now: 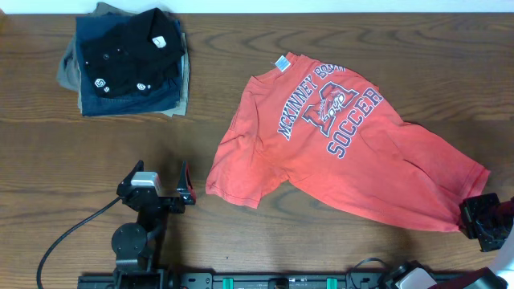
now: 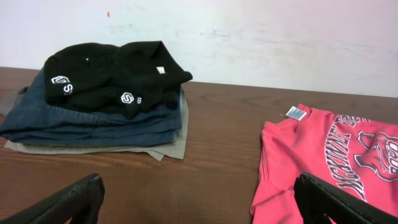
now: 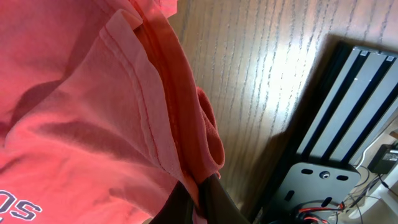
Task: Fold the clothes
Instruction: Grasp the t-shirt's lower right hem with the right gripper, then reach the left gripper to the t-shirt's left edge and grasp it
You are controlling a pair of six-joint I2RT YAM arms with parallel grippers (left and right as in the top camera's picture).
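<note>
The red-orange T-shirt [image 1: 345, 148] lies spread and rumpled across the middle and right of the table, its soccer lettering facing up. My right gripper [image 1: 480, 218] sits at the shirt's lower right corner and is shut on the hem of the shirt [image 3: 186, 143]; the cloth bunches between the fingers [image 3: 200, 198]. My left gripper [image 1: 183, 186] is open and empty, just left of the shirt's lower left edge. In the left wrist view both fingers frame bare wood [image 2: 193, 202], with the shirt [image 2: 311, 155] at the right.
A stack of folded clothes stands at the back left: a black shirt with small white logos [image 1: 128, 48] on blue and khaki garments [image 1: 120, 100]. It also shows in the left wrist view [image 2: 106, 81]. A black rail [image 3: 329, 118] runs along the table's near edge.
</note>
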